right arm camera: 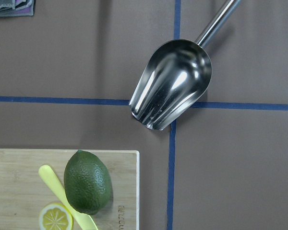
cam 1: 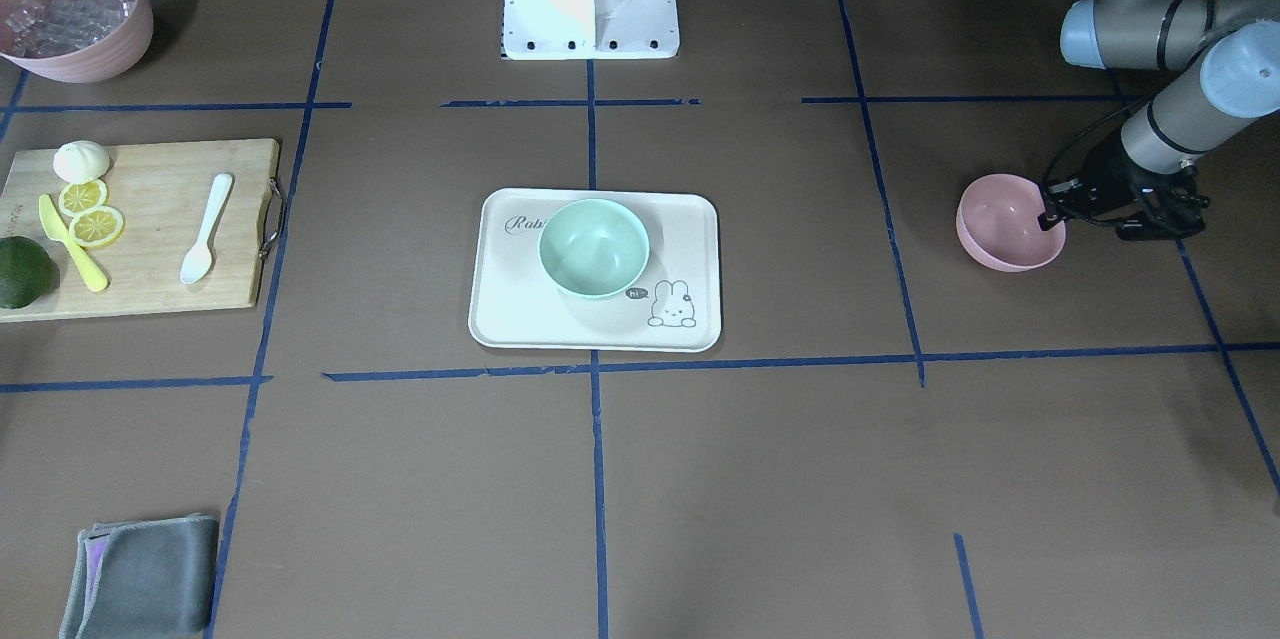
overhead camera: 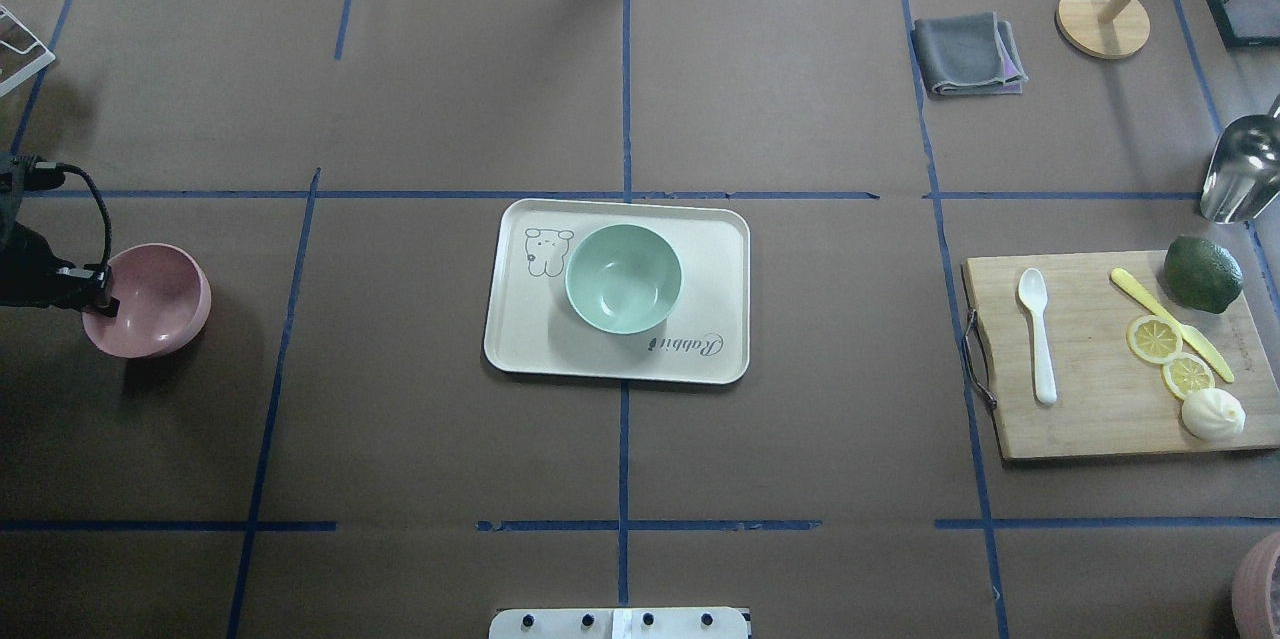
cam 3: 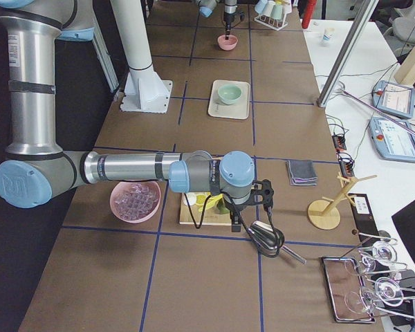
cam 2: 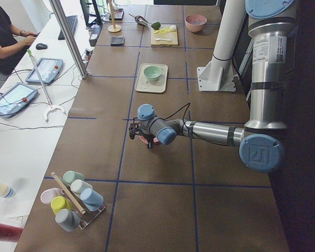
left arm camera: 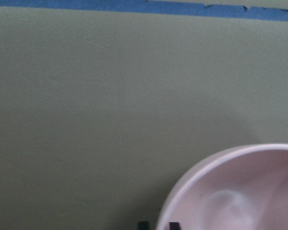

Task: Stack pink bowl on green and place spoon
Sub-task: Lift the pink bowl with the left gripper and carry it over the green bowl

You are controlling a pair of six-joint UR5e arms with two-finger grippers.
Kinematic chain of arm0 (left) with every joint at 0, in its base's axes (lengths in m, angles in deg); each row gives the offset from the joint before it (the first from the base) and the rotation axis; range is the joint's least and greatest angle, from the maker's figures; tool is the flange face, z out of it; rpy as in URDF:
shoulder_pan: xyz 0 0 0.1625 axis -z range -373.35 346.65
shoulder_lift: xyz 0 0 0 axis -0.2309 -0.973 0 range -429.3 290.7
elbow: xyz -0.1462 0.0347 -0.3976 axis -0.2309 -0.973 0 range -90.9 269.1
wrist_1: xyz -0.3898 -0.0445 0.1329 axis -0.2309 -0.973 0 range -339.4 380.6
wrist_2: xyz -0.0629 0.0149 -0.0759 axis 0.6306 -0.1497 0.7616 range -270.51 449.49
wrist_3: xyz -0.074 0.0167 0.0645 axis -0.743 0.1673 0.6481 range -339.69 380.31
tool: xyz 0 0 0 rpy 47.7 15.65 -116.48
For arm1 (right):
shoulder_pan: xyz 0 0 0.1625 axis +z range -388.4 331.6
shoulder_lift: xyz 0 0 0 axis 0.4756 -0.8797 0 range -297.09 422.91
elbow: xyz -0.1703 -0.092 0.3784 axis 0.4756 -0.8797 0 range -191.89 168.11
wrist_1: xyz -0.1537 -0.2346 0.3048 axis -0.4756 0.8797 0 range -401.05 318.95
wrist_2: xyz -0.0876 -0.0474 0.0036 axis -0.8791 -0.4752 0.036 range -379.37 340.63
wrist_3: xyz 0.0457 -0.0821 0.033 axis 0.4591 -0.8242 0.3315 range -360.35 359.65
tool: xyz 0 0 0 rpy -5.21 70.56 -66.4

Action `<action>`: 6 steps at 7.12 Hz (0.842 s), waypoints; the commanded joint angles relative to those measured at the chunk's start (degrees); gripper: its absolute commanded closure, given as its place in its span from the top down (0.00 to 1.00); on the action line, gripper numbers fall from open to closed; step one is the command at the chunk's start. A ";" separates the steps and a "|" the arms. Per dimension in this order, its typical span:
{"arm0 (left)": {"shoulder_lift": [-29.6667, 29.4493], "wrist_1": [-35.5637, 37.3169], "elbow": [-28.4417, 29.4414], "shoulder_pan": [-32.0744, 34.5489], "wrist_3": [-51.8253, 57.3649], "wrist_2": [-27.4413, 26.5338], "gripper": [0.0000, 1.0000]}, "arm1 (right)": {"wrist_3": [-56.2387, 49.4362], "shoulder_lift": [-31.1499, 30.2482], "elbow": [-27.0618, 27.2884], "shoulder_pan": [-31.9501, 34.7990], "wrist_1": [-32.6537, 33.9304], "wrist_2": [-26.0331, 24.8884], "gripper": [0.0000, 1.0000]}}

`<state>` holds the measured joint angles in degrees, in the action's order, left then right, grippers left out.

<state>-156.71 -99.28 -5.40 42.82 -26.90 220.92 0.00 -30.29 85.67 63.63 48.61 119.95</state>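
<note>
The pink bowl (cam 1: 1005,224) sits near the table's left end, also seen in the overhead view (overhead camera: 150,299). My left gripper (cam 1: 1050,217) is at its rim, and in the left wrist view its two fingertips (left arm camera: 143,224) stand close together on either side of the rim of the bowl (left arm camera: 240,191), shut on it. The green bowl (cam 1: 594,247) stands empty on a cream tray (cam 1: 500,319) at the table's middle. The white spoon (cam 1: 205,229) lies on the cutting board (cam 1: 150,269). My right gripper (cam 3: 236,223) hangs over the board's far end; it is open.
The board also holds lemon slices (overhead camera: 1170,354), a yellow knife (overhead camera: 1165,319), a dark green fruit (overhead camera: 1202,273) and a white bun (overhead camera: 1213,413). A metal scoop (right arm camera: 173,84) lies beyond it. A pink bowl of ice (cam 1: 75,14), a grey cloth (overhead camera: 965,54) and a wooden stand (overhead camera: 1103,19) are nearby.
</note>
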 commanded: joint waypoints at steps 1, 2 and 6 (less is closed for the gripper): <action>-0.13 5.84 -4.96 5.84 0.11 10.55 0.00 | 0.08 0.03 0.08 0.00 -0.11 0.16 1.00; -0.30 13.02 -9.95 6.40 0.11 11.30 0.00 | 0.09 -0.06 0.08 0.00 -0.19 0.16 1.00; -24.06 48.90 -19.05 2.32 -4.51 5.37 0.00 | 0.08 -0.32 0.08 -0.09 -0.28 -0.19 1.00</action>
<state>-172.15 -59.35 -23.57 48.06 -28.25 229.81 0.02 -30.46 85.75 63.55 48.40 119.69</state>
